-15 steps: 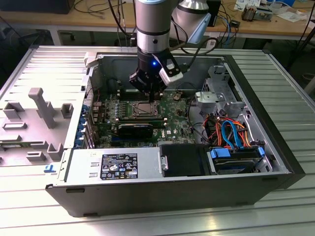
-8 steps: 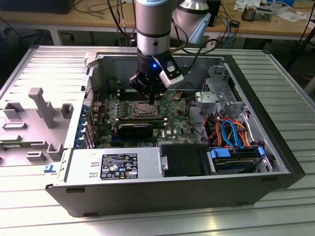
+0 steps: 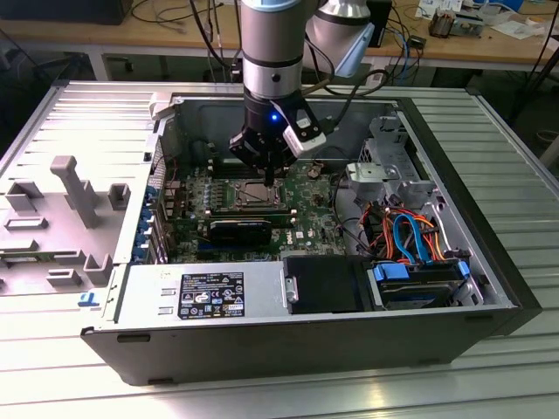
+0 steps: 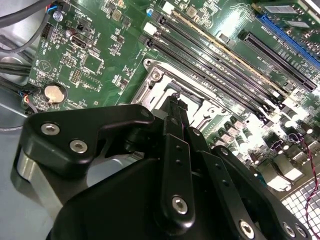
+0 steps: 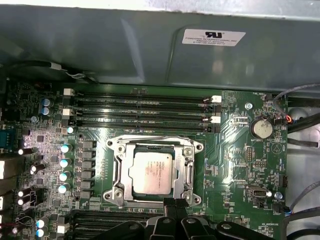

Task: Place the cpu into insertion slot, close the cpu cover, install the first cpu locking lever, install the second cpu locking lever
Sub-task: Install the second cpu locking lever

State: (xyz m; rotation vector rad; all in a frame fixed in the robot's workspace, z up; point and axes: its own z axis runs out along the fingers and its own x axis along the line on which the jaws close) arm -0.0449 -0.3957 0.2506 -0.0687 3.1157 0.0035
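Observation:
The cpu [image 5: 152,171], a silver-grey square chip, lies flat in the insertion slot [image 3: 251,194] on the green board. The cpu cover [image 5: 121,172], a silvery frame with a square window, lies down around the chip. In the first wrist view my gripper [image 5: 172,201] sits shut at the near edge of the cover with nothing between its black fingers. The second wrist view shows the gripper [image 4: 176,98] with its tips just over the cover's metal [image 4: 159,82]. In the exterior view the gripper [image 3: 271,179] hangs over the slot's right side. I cannot make out how the locking levers stand.
Long black memory slots [image 5: 140,107] run on both sides of the socket. A coin battery [image 5: 261,128] and the case wall [image 5: 150,45] are close by. A black block [image 3: 240,230], cabled drives [image 3: 419,240] and the power supply [image 3: 201,292] crowd the case.

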